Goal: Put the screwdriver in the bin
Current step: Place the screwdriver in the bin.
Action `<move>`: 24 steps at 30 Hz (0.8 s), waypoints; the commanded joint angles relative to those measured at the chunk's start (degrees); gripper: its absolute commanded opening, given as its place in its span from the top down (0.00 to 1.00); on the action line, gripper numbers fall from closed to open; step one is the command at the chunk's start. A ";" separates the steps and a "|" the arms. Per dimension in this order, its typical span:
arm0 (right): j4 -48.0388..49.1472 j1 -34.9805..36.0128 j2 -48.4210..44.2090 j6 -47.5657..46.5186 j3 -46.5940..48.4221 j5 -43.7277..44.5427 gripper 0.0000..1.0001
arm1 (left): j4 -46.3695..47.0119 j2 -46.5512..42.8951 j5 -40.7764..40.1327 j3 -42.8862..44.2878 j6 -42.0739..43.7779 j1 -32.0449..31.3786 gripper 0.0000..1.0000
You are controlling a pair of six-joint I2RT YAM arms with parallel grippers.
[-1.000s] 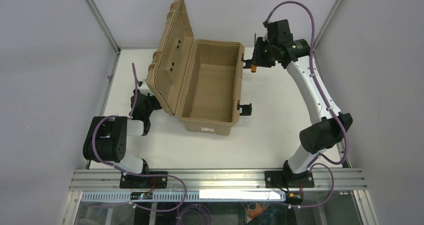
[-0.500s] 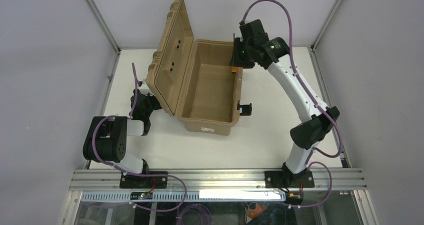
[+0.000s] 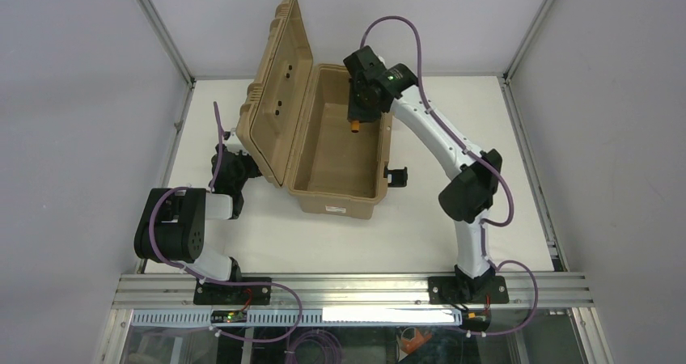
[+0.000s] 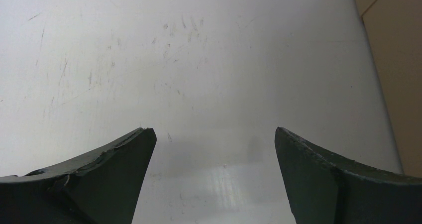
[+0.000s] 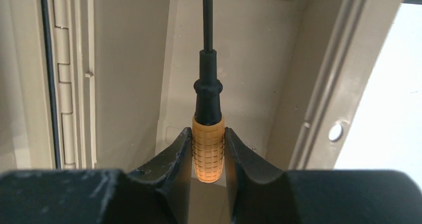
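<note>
The bin [image 3: 307,178] is a tan plastic case standing open mid-table, its ribbed lid [image 3: 275,97] upright on the left. My right gripper [image 3: 354,120] hangs over the bin's far right inside, shut on the screwdriver [image 3: 354,124]. In the right wrist view the orange grid-patterned handle [image 5: 208,152] is pinched between both fingers, my right gripper [image 5: 208,134] around it, and the black shaft [image 5: 207,20] points away along the bin's inner wall [image 5: 124,74]. My left gripper [image 4: 214,134] is open over bare table, nothing between its fingers; it rests left of the bin [image 4: 398,74].
Black latches [image 3: 396,175] stick out from the bin's right long side. The lid hinge [image 5: 62,74] runs down the left of the right wrist view. The left arm [image 3: 182,226] is folded low at the near left. Enclosure walls and posts ring the white table [image 3: 453,218].
The right arm has swung left with the screwdriver, from outside the bin's far right corner to above its interior. The left arm has not moved.
</note>
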 commanded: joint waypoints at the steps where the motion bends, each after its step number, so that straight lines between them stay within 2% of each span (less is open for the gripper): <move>1: -0.92 0.98 4.03 3.23 4.79 2.86 1.00 | 2.16 -1.74 1.26 -0.25 -0.61 0.31 0.01; 24: 1.42 1.49 21.10 5.80 4.46 1.38 1.00 | 2.16 -1.74 1.28 -0.25 -0.61 0.31 0.01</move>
